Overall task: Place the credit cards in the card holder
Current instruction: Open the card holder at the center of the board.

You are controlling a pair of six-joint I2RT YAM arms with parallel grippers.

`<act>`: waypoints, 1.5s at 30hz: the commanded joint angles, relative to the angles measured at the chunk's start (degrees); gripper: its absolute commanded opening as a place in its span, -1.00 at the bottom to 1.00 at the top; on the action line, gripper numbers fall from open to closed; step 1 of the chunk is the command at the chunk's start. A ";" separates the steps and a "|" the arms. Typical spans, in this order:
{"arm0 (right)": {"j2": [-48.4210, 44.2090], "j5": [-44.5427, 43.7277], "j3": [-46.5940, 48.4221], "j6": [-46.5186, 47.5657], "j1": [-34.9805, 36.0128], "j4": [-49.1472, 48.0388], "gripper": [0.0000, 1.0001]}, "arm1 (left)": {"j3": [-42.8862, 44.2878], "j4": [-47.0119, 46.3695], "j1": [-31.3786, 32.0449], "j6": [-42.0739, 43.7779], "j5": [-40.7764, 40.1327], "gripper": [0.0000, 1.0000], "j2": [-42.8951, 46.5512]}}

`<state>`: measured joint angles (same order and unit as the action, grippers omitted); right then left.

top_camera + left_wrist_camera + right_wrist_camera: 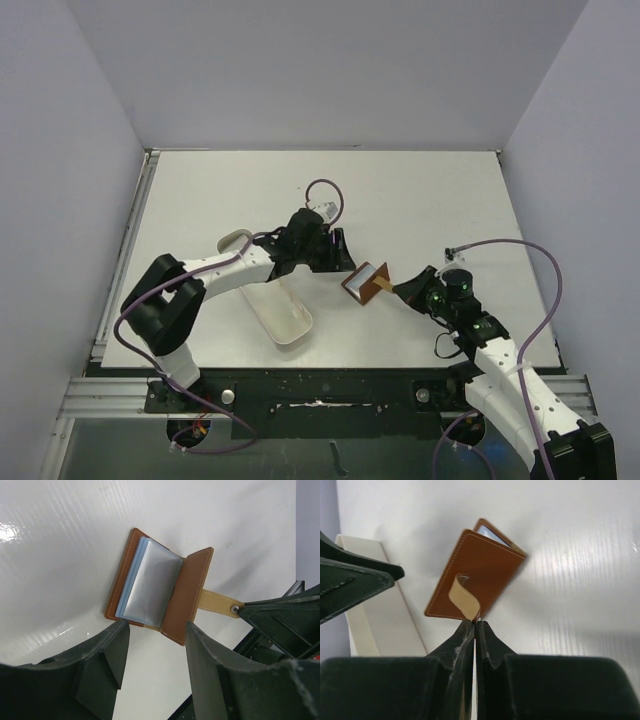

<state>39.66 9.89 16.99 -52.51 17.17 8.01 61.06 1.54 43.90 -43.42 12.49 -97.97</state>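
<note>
Pinched shut on pale tab [465, 597] w/ R gripper [475, 622]: small reddish-brown leather card holder [190, 595], open & tilted, near centre of white table [430, 190], bluish-silver plastic sleeves [150, 590] inside. Spread apart at holder's edge, gripping nothing: L gripper [156, 627].

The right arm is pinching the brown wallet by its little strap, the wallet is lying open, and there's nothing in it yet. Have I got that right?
Yes: no card shows in the wallet. The silvery part is its own plastic sleeves, as the left wrist view shows. The rest holds: the right arm's jaws are shut on the strap, and the wallet is open.
</note>
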 commanded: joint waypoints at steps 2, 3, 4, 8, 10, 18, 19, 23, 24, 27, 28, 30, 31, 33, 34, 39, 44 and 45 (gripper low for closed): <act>-2.14 -4.58 -1.17 1.16 -0.62 6.38 -1.00 | 5.63 0.78 1.26 3.72 1.20 -0.07 -2.48; -2.47 -4.83 -1.32 1.09 -0.59 7.10 -1.00 | 6.21 1.43 1.34 4.20 0.93 -0.07 -2.88; -2.87 -5.15 -1.35 0.88 -0.60 7.79 -1.00 | 6.62 2.19 1.36 4.69 0.71 -0.07 -3.27; -3.40 -5.82 -1.08 0.82 -0.58 9.74 -1.00 | 7.56 2.71 1.49 5.82 -0.09 -0.07 -4.17; -3.65 -6.05 -1.08 1.11 -0.56 9.95 -1.00 | 8.03 3.02 1.62 6.27 -0.16 -0.07 -4.85; -3.58 -8.92 -0.47 0.30 -0.67 13.59 -1.00 | 8.88 4.32 1.95 7.51 0.19 -0.07 -7.63; -3.70 -8.71 -0.49 0.26 -0.69 13.30 -1.00 | 8.97 4.20 1.98 7.63 0.62 -0.07 -7.92; -3.84 -8.69 -0.35 0.32 -0.69 12.82 -1.00 | 9.77 4.17 2.01 8.30 1.66 -0.07 -9.53; -3.95 -8.71 -0.36 0.31 -0.67 12.81 -1.00 | 9.86 4.06 2.06 8.41 1.85 -0.07 -9.75; -4.47 -8.95 -0.53 0.30 -0.65 12.82 -1.00 | 9.69 2.91 2.07 8.77 2.75 -0.07 -10.44; -4.53 -9.12 -0.69 0.31 -0.70 12.82 -1.00 | 9.77 2.72 2.07 8.95 2.87 -0.07 -10.62; -4.43 -9.28 -0.94 0.23 -0.72 12.91 -1.00 | 9.95 2.63 2.02 9.20 3.02 -0.07 -11.14; -4.23 -9.28 -0.99 0.22 -0.73 12.92 -1.00 | 10.02 2.60 2.00 9.27 3.22 -0.07 -11.25; -3.95 -9.20 -1.00 0.28 -0.75 12.91 -1.00 | 9.92 2.23 1.99 9.27 3.86 -0.08 -11.36; -3.85 -9.31 -0.99 0.30 -0.80 12.91 -1.00 | 9.88 2.09 1.98 9.17 4.14 -0.11 -11.24; -3.43 -9.63 -0.95 0.64 -0.74 12.93 -1.00 | 9.15 0.64 1.89 7.79 6.20 -0.38 -10.01; -2.15 -7.39 0.57 2.03 -0.80 12.64 -0.94 | 7.25 -1.93 1.59 5.36 8.98 -1.00 -8.00; -1.79 -7.11 1.56 2.24 -0.74 13.36 -0.84 | 6.69 -2.31 1.48 5.00 9.07 -1.00 -7.25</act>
<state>36.93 1.78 15.88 -52.03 16.84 21.69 68.14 4.40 45.69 -36.77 18.46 -109.21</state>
